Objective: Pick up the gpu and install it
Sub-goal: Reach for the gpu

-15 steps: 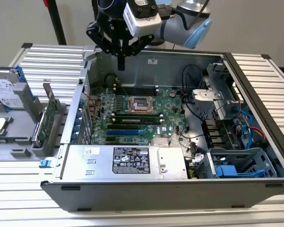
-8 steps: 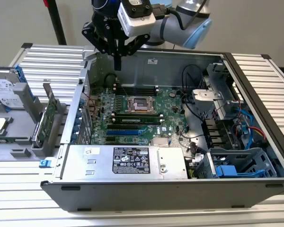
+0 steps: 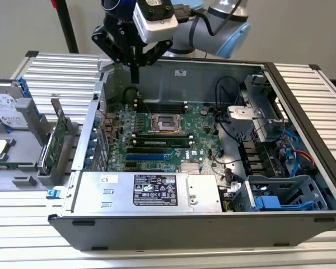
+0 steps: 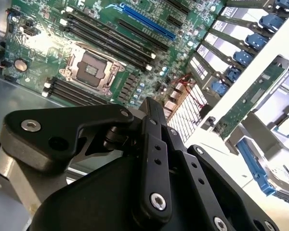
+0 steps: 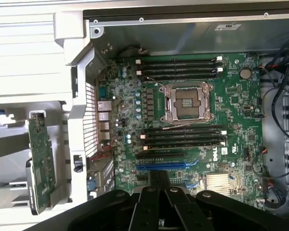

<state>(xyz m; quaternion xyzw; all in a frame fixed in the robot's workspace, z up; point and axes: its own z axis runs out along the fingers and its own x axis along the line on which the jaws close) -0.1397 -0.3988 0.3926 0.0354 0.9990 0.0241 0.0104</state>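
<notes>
my gripper hangs clenched, holding nothing, above the motherboard near the far wall of the open computer case. the gpu stands on edge in a grey rack just outside the case, on the exterior view's left.

Bright, even, diffuse light, soft shadows inside the case; in the second wrist view glare whitens the motherboard beside its socket, and the black gripper reads dark.
</notes>
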